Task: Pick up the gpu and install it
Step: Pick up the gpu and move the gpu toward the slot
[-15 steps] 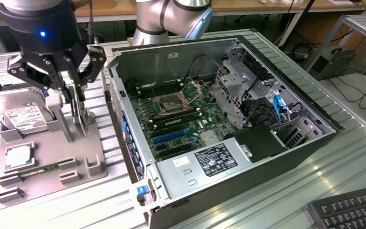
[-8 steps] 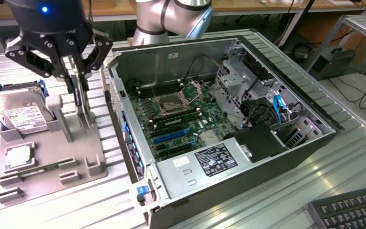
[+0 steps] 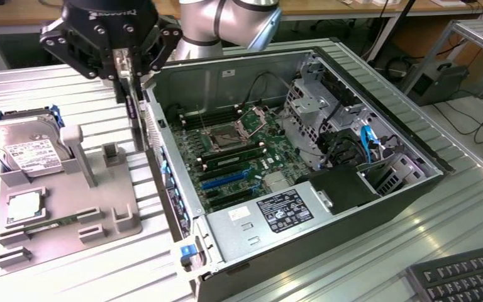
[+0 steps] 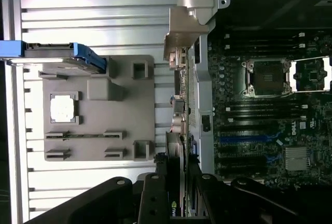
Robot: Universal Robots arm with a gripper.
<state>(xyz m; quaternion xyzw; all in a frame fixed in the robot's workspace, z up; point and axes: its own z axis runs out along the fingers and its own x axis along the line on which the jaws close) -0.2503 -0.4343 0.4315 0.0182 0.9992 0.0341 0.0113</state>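
The gripper [image 3: 122, 74] is clamped on the gpu [image 3: 131, 113], which hangs on edge, bracket end uppermost, over the narrow gap between the gray holder tray [image 3: 99, 207] and the open computer case [image 3: 392, 207]. The case's near wall [image 3: 170, 189] stands between the card and the motherboard [image 3: 233, 151] inside. On the tray, 1 hard drive [image 3: 27, 148] stands upright and 1 processor chip [image 3: 23, 211] lies flat, both on the exterior view's left of the card, while a keyboard [image 3: 468, 277] sits well apart.

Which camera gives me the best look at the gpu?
The wrist view: the gpu runs lengthwise out from the gripper, its metal bracket showing beside the computer case wall. The exterior view shows it edge-on, a thin dark strip hanging below the gripper next to the case.
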